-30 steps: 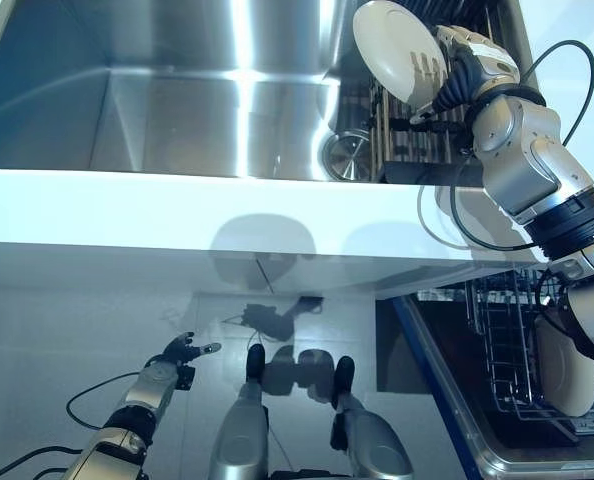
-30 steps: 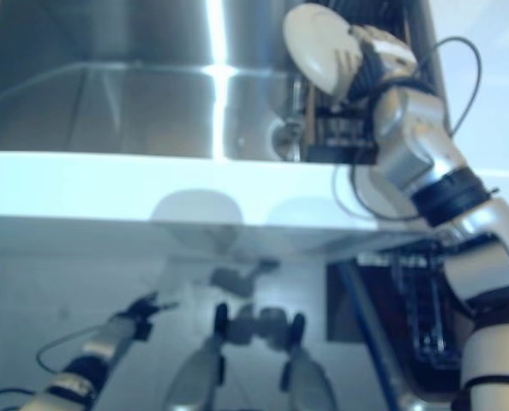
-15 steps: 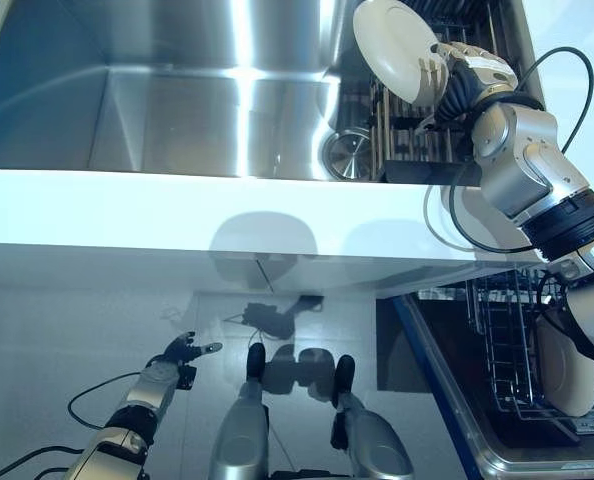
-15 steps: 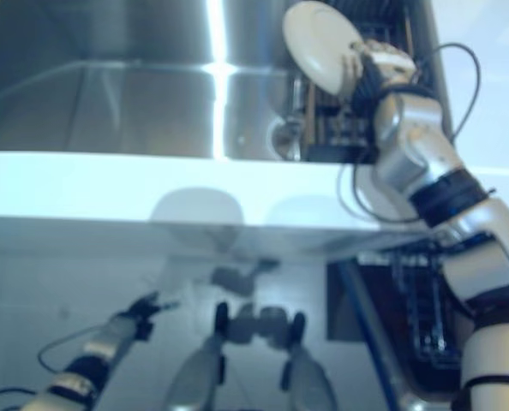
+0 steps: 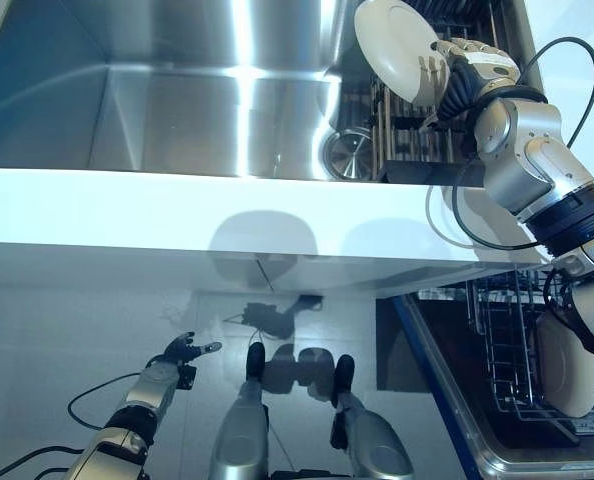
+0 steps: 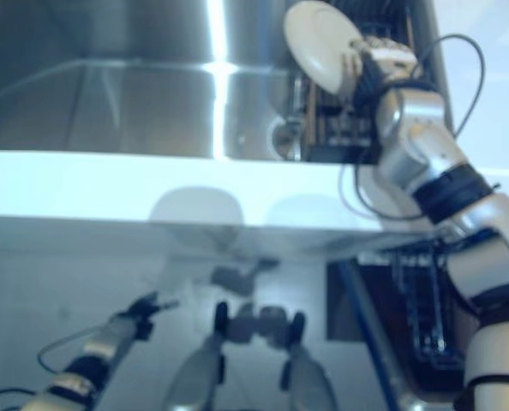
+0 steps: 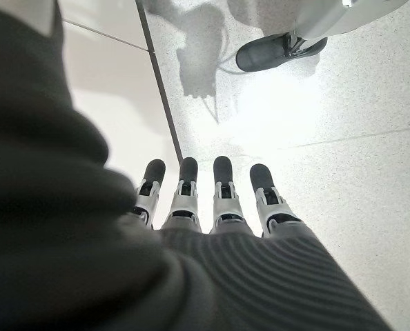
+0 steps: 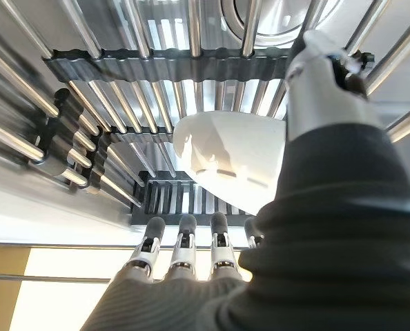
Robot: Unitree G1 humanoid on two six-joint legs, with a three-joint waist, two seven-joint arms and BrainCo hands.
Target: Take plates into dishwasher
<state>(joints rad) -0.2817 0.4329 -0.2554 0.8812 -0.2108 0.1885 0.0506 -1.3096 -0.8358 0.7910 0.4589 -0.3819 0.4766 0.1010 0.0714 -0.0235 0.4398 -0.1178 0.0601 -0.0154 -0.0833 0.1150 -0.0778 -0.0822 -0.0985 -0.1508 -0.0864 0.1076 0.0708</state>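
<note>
Nearest, the left hand (image 5: 182, 350) hangs low over the floor with its fingers (image 7: 222, 186) relaxed and straight, idle as before. On the near side of the white counter (image 5: 177, 215), a plate (image 5: 565, 362) already stands in the open dishwasher rack (image 5: 507, 340). Farthest, over the drying rack (image 5: 407, 130) beside the sink (image 5: 157, 90), the right hand (image 5: 452, 72) is open beside a white plate (image 5: 392, 50); over the last second it has barely shifted, so carrying it to the dishwasher looks yet to begin.
</note>
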